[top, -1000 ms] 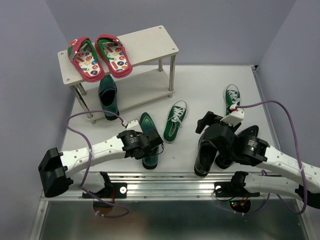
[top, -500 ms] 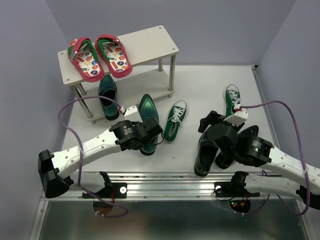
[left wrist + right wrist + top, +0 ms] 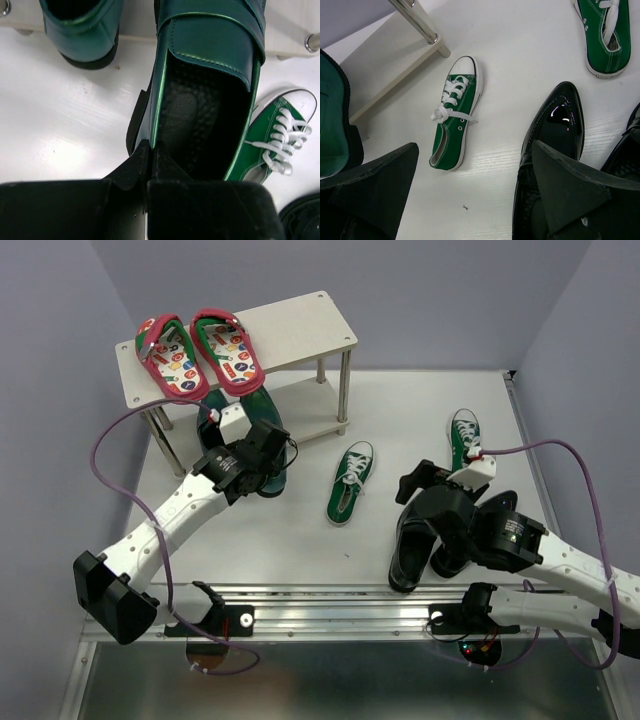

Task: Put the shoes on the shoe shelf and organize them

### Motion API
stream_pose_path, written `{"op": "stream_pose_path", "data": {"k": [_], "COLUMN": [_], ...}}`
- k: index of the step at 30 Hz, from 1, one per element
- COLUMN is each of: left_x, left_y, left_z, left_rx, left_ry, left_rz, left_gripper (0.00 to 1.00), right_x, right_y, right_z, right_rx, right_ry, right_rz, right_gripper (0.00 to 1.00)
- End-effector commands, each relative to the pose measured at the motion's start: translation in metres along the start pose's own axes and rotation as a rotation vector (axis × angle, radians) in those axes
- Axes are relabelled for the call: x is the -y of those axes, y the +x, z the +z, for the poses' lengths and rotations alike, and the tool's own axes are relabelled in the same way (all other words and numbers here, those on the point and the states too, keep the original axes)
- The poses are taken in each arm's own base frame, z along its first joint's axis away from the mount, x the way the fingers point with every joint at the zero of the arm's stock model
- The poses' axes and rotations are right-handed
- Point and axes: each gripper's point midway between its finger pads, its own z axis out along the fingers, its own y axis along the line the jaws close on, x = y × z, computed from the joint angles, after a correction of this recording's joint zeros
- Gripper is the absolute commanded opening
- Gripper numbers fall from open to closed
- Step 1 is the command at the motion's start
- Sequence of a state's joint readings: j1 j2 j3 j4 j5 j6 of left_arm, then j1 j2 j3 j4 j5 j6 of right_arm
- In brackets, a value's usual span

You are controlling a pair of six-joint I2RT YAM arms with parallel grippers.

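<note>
- My left gripper (image 3: 150, 156) is pressed together on the heel rim of a teal shoe (image 3: 210, 75), one finger inside and one outside.
- That shoe's toe reaches over the shelf's (image 3: 300, 325) lower board and its heel end is over the table (image 3: 420, 410). I cannot tell if it rests on the board.
- Its mate (image 3: 80, 30) sits just to the left on the same board, toe in.
- My right gripper (image 3: 474, 150) is spread wide and holds nothing, hanging over a black shoe (image 3: 552, 120) with the other black shoe (image 3: 452, 552) touching it on the right.
- One sneaker (image 3: 350, 482) lies mid-table near the shelf's front leg. The other (image 3: 464, 438) lies beyond my right wrist, toward the right wall.
- Red flip-flops (image 3: 200, 352) fill the left of the top board and its right half is bare.
- The table is white, boxed by lavender walls (image 3: 50, 360) on three sides, with a metal rail (image 3: 330, 595) along the near edge.
- Bare table runs between the shelf and the back right corner.
</note>
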State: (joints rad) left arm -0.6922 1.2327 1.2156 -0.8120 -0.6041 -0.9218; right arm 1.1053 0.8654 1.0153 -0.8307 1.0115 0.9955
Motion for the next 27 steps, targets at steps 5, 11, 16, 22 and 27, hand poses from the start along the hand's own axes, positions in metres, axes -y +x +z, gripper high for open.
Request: {"op": "stream_pose_path", "data": {"k": [5,11,16,22,27], "left_x": [0.036,0.030,0.027,0.018,0.015], "left_y": [-0.076,-0.091,-0.092,-0.080,-0.073], "left_z": [0.016,0.039,0.056,0.067,0.069], "left_rx": [0.190,0.210,0.206,0.194,0.183], "left_ry": [0.105,0.104,0.099,0.087,0.093], "left_rz": [-0.090,-0.113,-0.113,-0.136,-0.148], "left_gripper": [0.00,0.00,0.00,0.00,0.00], "right_x": [-0.004,-0.003,-0.002,-0.004,-0.005], "right_y": [-0.024,-0.023,-0.023,-0.020,-0.018], "right_z": [-0.006,-0.006,-0.007,-0.007,-0.006], "right_rx": [0.051,0.045,0.038,0.025,0.019], "right_ry": [-0.002,0.001,0.002,0.001,0.002], "right_rz": [0.041,0.043,0.044,0.052,0.048], "right_gripper": [1.00,1.00,1.00,1.00,1.00]}}
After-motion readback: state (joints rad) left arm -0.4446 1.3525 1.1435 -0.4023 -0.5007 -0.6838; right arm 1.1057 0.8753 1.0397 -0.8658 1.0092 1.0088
